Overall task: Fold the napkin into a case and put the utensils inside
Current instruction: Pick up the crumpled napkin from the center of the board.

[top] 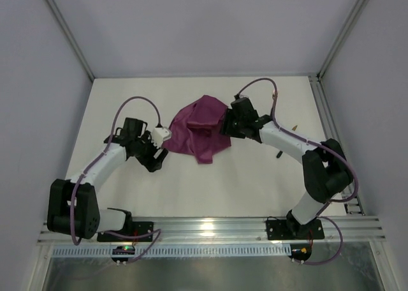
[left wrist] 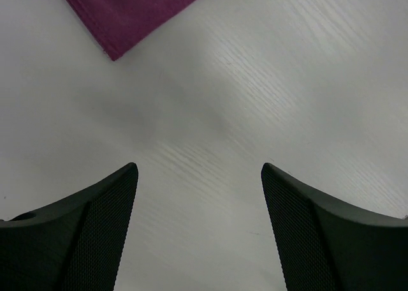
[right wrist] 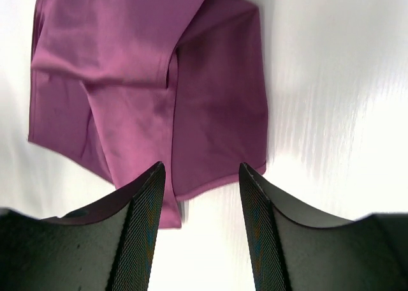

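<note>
The magenta-purple napkin (top: 199, 133) lies loosely folded and rumpled at the table's middle, with overlapping layers in the right wrist view (right wrist: 140, 80). My right gripper (top: 225, 124) hovers at its right edge, open. Its fingers (right wrist: 201, 170) straddle the cloth's hemmed edge with nothing pinched between them. My left gripper (top: 156, 160) sits just left of the napkin, open over bare table (left wrist: 199, 173). Only one napkin corner (left wrist: 127, 13) reaches into the left wrist view. Of the utensils, a gold tip (top: 295, 125) and a dark end (top: 278, 155) peek out beside my right forearm. The rest is hidden.
The white table (top: 191, 189) is walled by a metal frame, with a rail (top: 322, 112) along the right side. Both arm bases stand on the near rail (top: 210, 227).
</note>
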You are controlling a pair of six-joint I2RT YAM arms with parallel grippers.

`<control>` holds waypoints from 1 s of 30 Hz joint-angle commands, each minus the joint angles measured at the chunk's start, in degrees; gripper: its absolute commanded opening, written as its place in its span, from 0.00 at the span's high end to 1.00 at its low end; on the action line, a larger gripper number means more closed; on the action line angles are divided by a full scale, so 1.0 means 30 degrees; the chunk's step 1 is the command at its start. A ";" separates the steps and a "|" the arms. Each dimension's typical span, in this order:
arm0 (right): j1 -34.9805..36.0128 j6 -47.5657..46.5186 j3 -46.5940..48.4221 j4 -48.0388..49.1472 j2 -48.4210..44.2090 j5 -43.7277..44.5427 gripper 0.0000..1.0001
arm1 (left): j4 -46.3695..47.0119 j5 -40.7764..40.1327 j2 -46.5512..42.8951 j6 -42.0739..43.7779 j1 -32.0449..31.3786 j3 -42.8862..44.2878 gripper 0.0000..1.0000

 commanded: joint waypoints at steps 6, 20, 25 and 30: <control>0.2039 -0.0086 -0.2690 0.1378 -0.0362 -0.1996 0.46 | 0.3001 -0.1359 0.4255 -0.1415 -0.0161 0.3481 0.30; 0.3241 0.1558 -0.3863 0.2902 0.1132 -0.2173 0.48 | 0.2063 -0.0362 0.9208 -0.5545 -0.0161 0.6558 0.37; 0.3359 0.1762 -0.3804 0.3635 0.2070 -0.2847 0.49 | 0.1712 -0.0099 1.0176 -0.5897 -0.0161 0.6911 0.38; 0.3389 0.1997 -0.3688 0.4134 0.2481 -0.3258 0.62 | 0.1537 0.0515 1.0762 -0.5927 -0.0161 0.7203 0.52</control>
